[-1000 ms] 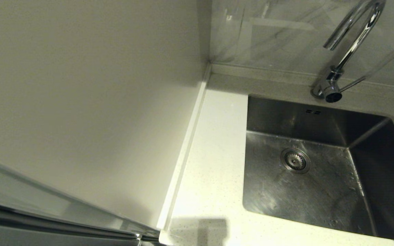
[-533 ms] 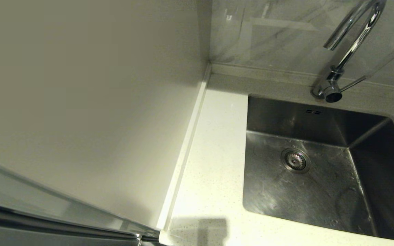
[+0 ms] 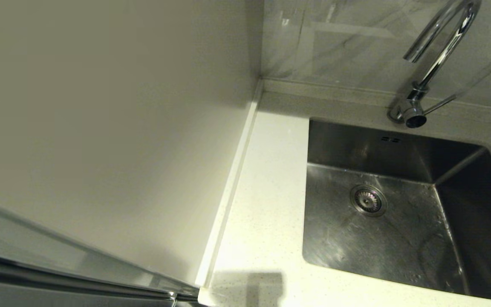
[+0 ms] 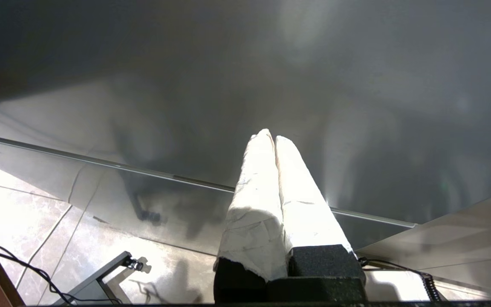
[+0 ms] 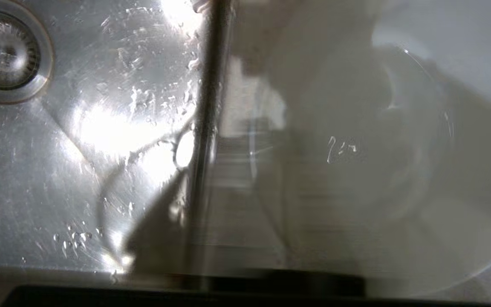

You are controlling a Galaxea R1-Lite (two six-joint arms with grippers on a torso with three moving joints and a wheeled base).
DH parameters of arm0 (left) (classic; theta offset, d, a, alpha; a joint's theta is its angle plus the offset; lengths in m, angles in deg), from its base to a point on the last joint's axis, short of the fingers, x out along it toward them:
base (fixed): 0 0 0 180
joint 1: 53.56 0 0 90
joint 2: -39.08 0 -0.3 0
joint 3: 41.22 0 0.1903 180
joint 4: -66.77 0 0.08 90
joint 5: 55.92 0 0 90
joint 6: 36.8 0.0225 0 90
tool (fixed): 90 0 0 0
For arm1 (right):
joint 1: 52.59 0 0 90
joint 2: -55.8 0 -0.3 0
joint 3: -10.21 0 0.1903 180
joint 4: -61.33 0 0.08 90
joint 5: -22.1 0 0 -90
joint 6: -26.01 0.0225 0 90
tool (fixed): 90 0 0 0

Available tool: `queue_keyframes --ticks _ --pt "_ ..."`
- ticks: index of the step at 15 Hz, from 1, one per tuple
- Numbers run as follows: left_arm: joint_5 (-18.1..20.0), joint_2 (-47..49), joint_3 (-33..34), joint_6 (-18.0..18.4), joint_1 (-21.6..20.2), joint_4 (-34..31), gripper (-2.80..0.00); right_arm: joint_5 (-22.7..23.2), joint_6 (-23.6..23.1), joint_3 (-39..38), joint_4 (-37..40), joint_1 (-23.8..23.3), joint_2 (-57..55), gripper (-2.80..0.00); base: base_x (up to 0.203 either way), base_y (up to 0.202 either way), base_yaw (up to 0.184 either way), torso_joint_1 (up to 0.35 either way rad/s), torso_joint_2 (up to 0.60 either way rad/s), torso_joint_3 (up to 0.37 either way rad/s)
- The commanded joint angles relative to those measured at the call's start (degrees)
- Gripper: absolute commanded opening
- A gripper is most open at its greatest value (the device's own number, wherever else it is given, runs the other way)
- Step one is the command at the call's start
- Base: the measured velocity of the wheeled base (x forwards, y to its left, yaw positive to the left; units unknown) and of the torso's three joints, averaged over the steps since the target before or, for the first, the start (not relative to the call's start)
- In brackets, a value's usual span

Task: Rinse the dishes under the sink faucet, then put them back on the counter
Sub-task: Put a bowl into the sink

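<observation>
Cream wall panel (image 3: 100, 106) is filling the left of the head view, with the white speckled counter (image 3: 262, 204) running alongside it toward a raised back ledge. Set into the counter on the right, the sink (image 3: 399, 149) is sitting with nothing in it, its round drain strainer (image 3: 368, 200) showing toward the far left of the basin floor and two small overflow slots (image 3: 390, 139) showing in the far wall. Behind the far rim, the sink faucet (image 3: 435, 55) is arching up and curving back over the basin, its thin lever (image 3: 439, 104) pointing off to the right.

Neither arm is showing in the head view. The left gripper (image 4: 271, 138) is hanging well away from the sink over a tiled floor (image 4: 24, 200), its white-wrapped fingers (image 4: 258, 187) pressed together at the tips with nothing between them.

The right wrist camera is looking down past the wet sink floor (image 5: 79, 149), where water droplets are glinting near the strainer. Beside it a pale round bowl (image 5: 356, 162) is showing, blurred, just past the sink's right edge. Whether the right gripper is gripping that bowl, I cannot tell.
</observation>
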Motion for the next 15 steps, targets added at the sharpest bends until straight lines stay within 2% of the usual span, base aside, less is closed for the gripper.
queue_keyframes --ticks 1,5,10,13,15 --pt "-0.03 -0.18 0.0 -0.03 -0.02 0.04 -2.8 0.27 -0.03 -1.59 -1.3 0.37 2.07 -2.8 0.0 0.0 0.0 0.0 0.0 0.0" --pt "-0.1 -0.18 0.0 -0.03 -0.02 0.04 -2.8 0.31 0.86 -8.86 -10.2 1.54 4.29 -2.8 0.0 0.0 0.0 0.0 0.0 0.0" --pt "-0.02 -0.18 0.0 -0.03 -0.02 0.04 -2.8 0.32 6.5 -20.37 -21.34 5.17 12.19 -2.8 0.0 0.0 0.0 0.0 0.0 0.0" --pt "-0.08 -0.18 0.0 -0.03 0.06 0.04 -2.8 0.24 10.2 -28.13 -22.46 9.51 19.14 -2.8 0.0 0.0 0.0 0.0 0.0 0.0" --pt "-0.04 -0.18 0.0 -0.03 0.0 0.04 -2.8 -0.7 10.54 -34.12 -22.59 15.59 23.61 -2.8 0.0 0.0 0.0 0.0 0.0 0.0"
